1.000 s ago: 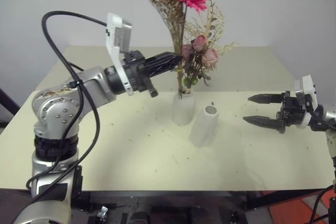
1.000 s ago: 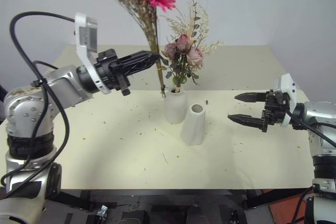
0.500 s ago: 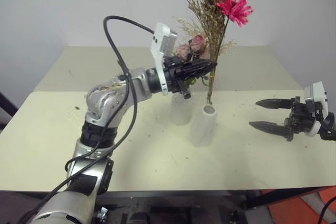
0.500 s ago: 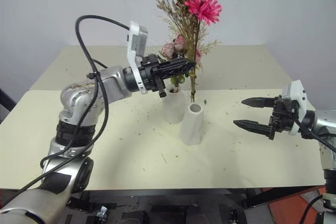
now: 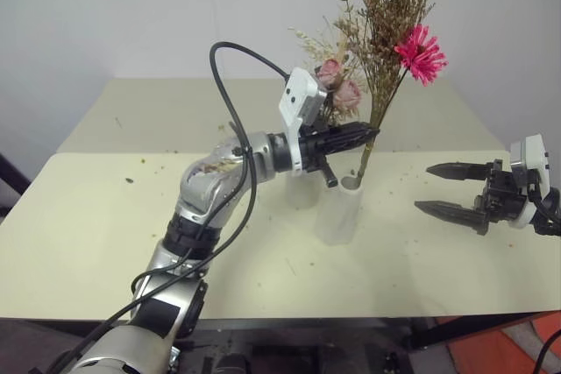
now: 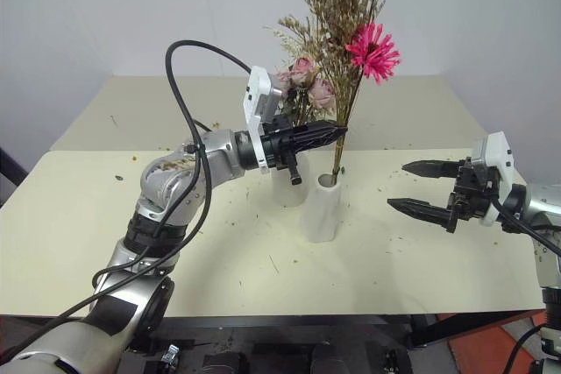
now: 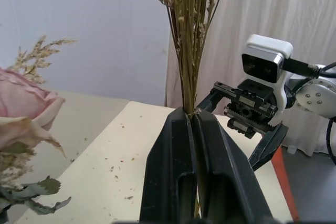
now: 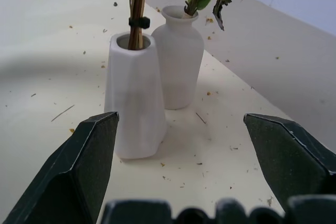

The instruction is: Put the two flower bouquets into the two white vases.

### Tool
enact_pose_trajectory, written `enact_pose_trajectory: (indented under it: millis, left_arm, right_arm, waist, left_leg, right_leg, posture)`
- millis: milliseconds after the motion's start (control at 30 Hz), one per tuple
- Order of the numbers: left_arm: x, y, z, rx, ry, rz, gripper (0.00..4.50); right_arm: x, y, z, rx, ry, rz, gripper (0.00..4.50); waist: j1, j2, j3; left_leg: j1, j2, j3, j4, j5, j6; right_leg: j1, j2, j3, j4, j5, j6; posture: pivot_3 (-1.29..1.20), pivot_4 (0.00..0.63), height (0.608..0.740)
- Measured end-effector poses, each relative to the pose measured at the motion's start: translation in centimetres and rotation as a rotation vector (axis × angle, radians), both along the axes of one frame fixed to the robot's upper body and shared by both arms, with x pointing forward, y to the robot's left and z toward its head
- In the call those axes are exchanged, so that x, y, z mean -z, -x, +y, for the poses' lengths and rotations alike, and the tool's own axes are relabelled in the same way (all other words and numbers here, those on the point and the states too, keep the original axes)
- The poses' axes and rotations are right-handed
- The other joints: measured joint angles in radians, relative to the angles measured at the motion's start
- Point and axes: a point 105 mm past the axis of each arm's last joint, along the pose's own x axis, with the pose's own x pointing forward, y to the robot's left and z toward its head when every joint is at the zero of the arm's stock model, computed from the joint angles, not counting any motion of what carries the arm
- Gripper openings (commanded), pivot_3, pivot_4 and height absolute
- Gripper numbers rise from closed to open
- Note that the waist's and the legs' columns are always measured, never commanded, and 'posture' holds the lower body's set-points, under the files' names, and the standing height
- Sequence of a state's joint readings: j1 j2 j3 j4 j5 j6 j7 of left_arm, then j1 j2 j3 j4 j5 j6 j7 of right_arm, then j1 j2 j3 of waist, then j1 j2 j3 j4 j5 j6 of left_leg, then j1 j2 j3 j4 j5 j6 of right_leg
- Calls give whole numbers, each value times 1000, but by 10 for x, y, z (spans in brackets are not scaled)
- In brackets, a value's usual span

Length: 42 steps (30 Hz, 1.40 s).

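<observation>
My left gripper (image 5: 372,134) is shut on the thin brown stems of the tan grass bouquet (image 5: 387,6) with its bright pink daisy (image 5: 422,52). The stems lean, and their lower ends sit inside the mouth of the tapered white vase (image 5: 337,214), as the right wrist view confirms (image 8: 135,24). Just behind it stands the rounded bottle vase (image 8: 179,61), holding the pale pink rose bouquet (image 5: 338,86). In the head views my left arm covers the top of that vase. Off to the right of both vases, my right gripper (image 5: 422,188) hovers open and empty, pointing at them.
Both vases stand near the middle of a cream table (image 5: 96,216) littered with small dried flakes. A white wall rises behind it. Bare tabletop lies between the vases and my right gripper, and to the left of my left arm.
My left gripper carried the grass bouquet rightward and down, from beside the bottle vase to the tapered vase, where the stem ends now sit in its mouth. The right gripper has hardly moved.
</observation>
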State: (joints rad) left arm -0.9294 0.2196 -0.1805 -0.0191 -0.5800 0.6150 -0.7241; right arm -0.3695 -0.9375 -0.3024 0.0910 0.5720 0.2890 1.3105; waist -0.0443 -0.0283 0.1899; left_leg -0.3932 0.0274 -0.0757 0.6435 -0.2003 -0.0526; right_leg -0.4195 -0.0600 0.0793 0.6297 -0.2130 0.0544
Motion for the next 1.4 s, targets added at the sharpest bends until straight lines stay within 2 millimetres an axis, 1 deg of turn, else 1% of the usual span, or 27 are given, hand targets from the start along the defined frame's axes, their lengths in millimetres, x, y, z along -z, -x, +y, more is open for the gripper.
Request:
enact_pose_trajectory:
  millis: [33, 67, 500, 767, 933, 1400]
  left_arm:
    - [6, -1, 0, -7, -12, 15, 11]
    - [8, -2, 0, -8, -8, 19, 11]
    - [8, -1, 3, -16, -19, 13, 11]
    - [10, 0, 9, -25, -31, 0, 11]
    - [11, 0, 14, -28, -18, 5, 11]
    - [9, -1, 17, -29, 1, 9, 11]
  right_arm:
    - [0, 0, 0, 0, 1, -1, 4500]
    - [0, 0, 0, 2, 0, 0, 4500]
    - [0, 0, 0, 2, -1, 0, 4500]
    - [1, 0, 0, 2, -2, 0, 4500]
    - [1, 0, 0, 1, -4, 0, 4500]
    - [-1, -3, 2, -4, -21, -7, 4500]
  waist:
    - [0, 0, 0]
    - [0, 0, 0]
    - [-1, 0, 0]
    - [-1, 0, 0]
    - [-2, 0, 0]
    - [-1, 0, 0]
  left_leg:
    - [0, 0, 0, 0, 0, 0]
    - [0, 0, 0, 0, 0, 0]
    - [0, 0, 0, 0, 0, 1]
    - [1, 0, 0, 0, 0, 1]
    - [1, 0, 0, 0, 0, 1]
    - [1, 0, 0, 0, 0, 1]
  right_leg:
    - [0, 0, 0, 0, 0, 0]
    - [0, 0, 0, 0, 0, 0]
    - [0, 0, 0, 0, 0, 0]
    - [1, 0, 1, 0, 0, 0]
    - [1, 0, 1, 0, 0, 0]
    - [0, 0, 1, 0, 0, 0]
  posture:
    - [0, 150, 740]
    - [0, 150, 740]
    - [0, 150, 740]
    - [0, 150, 740]
    - [0, 150, 740]
    - [0, 150, 740]
